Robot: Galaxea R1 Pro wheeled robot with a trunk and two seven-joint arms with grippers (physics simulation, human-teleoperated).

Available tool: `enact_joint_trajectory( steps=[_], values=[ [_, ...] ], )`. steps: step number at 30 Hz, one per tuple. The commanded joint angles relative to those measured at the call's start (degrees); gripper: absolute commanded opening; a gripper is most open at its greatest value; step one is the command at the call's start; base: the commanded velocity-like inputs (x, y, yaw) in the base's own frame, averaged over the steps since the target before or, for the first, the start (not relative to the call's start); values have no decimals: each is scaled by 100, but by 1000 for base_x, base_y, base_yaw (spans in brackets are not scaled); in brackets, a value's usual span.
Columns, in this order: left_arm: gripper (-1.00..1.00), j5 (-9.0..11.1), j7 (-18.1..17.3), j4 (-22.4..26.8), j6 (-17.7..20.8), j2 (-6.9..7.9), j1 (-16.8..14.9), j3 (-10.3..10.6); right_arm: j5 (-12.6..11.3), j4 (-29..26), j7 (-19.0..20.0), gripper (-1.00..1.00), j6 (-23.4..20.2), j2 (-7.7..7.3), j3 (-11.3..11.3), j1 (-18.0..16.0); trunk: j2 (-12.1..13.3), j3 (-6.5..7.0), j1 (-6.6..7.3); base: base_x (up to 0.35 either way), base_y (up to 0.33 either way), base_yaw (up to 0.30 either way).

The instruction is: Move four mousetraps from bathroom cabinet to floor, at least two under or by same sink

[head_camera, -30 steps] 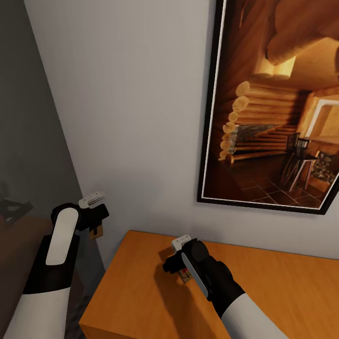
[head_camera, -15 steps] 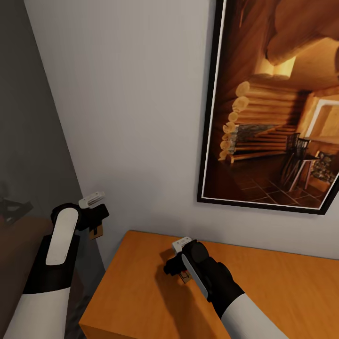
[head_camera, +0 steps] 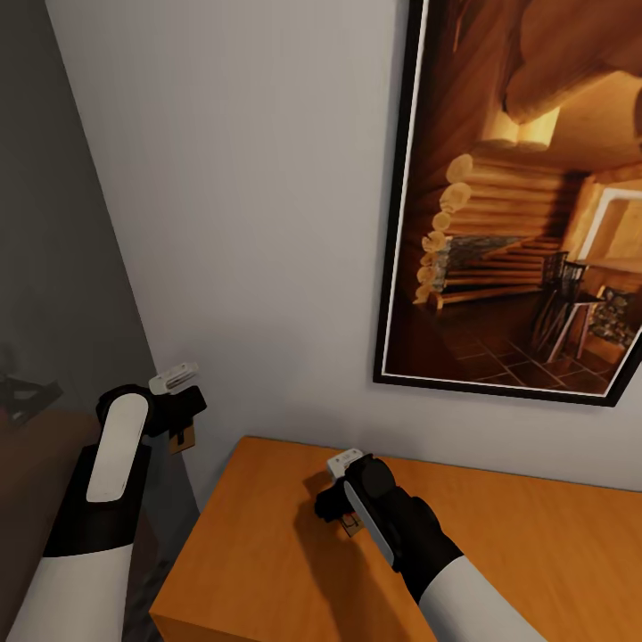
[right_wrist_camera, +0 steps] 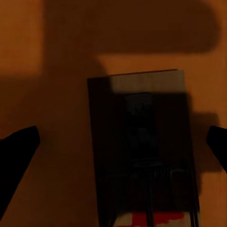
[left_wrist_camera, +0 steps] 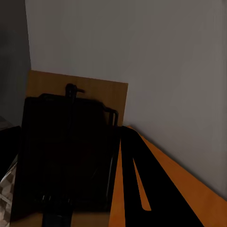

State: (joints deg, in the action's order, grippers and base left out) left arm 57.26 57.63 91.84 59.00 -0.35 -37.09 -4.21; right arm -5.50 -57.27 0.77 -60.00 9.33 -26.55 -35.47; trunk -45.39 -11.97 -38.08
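My left gripper [head_camera: 184, 426] is shut on a mousetrap [head_camera: 183, 437], held in the air off the left edge of the orange-tan cabinet [head_camera: 267, 571]. In the left wrist view that tan mousetrap [left_wrist_camera: 71, 94] stands close up, its dark metal parts facing the camera. My right gripper [head_camera: 341, 515] hangs low over the cabinet top, open. A second mousetrap [right_wrist_camera: 142, 142] lies flat on the wood between its two wide-apart fingertips [right_wrist_camera: 19, 146]. From the head view this trap [head_camera: 353, 523] peeks out beside the right wrist.
A grey wall rises right behind the cabinet, with a large framed log-cabin picture [head_camera: 526, 196] hanging above its right part. Left of the cabinet runs a narrow dark gap with a sliver of patterned floor tile [left_wrist_camera: 5, 189].
The right gripper has sunk slightly toward the mousetrap on the cabinet top. The left arm and its mousetrap have stayed still.
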Motion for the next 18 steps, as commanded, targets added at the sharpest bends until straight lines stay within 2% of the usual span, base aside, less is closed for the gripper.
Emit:
enact_joint_trajectory(
  steps=[1, 18],
  values=[
    [-100, -13, -23, 1, 15, 0, -1, -1, -84, 5, 2, -100, 0, -1, 0, 5, 1, -2, 0, 0, 0, 0],
    [-100, -13, -23, 1, 15, 0, 0, -1, -92, 5, 2, -100, 0, -1, 1, 5, 1, -2, 0, 0, 0, 0]
  ],
)
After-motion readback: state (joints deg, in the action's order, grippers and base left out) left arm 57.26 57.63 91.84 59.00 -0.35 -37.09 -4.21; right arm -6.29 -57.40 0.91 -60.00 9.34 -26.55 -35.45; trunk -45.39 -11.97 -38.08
